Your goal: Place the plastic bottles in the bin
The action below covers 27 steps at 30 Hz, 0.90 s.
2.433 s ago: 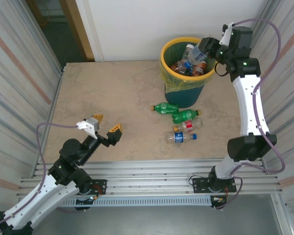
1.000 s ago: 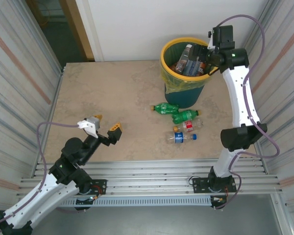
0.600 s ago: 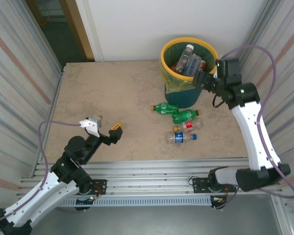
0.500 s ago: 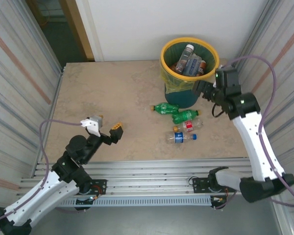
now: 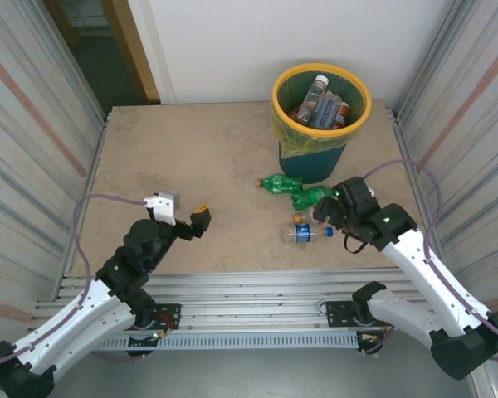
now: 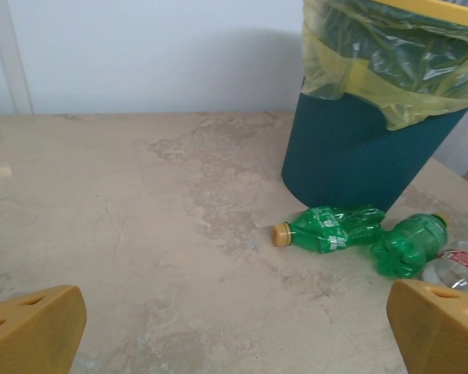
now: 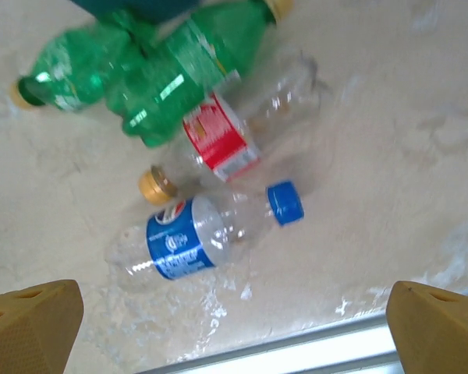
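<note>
Lying nr teal bin (image 5: 314,166): 2 green, 2 clear bottles (image 7: 179,238); L gripper (image 6: 234,327), R gripper (image 7: 234,327) spread.

Two green bottles (image 5: 280,183), two clear bottles (image 5: 305,234) on table (image 5: 191,157); one bin (image 5: 315,164).

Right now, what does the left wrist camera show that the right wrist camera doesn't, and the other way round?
Left wrist, not right wrist: the bin's yellow-green liner and the white wall behind it.
Right wrist, not left wrist: the blue-label bottle, its blue cap on, and the metal rail along the bottom.
Both: one green bottle, the second green bottle beside it, and the red-label bottle, which is cut off at the left wrist view's edge.
</note>
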Motion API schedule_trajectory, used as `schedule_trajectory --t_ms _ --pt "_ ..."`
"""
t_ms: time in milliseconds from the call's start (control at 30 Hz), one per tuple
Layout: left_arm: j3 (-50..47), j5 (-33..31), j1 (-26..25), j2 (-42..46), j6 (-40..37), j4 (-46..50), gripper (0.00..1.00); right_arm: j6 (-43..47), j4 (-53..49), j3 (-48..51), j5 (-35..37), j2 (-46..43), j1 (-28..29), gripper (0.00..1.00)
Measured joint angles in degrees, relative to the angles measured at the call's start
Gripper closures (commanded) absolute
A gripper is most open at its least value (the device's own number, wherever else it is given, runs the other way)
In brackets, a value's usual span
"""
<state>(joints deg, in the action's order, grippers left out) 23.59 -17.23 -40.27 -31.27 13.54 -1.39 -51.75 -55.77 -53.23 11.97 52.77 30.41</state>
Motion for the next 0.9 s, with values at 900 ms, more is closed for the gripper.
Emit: schedule_trajectory --t_ms 900 --pt "-1.9 0.5 2.7 1.2 3.5 0.3 0.01 -26.3 12.6 7.0 1.9 16.3 16.8 0.02"
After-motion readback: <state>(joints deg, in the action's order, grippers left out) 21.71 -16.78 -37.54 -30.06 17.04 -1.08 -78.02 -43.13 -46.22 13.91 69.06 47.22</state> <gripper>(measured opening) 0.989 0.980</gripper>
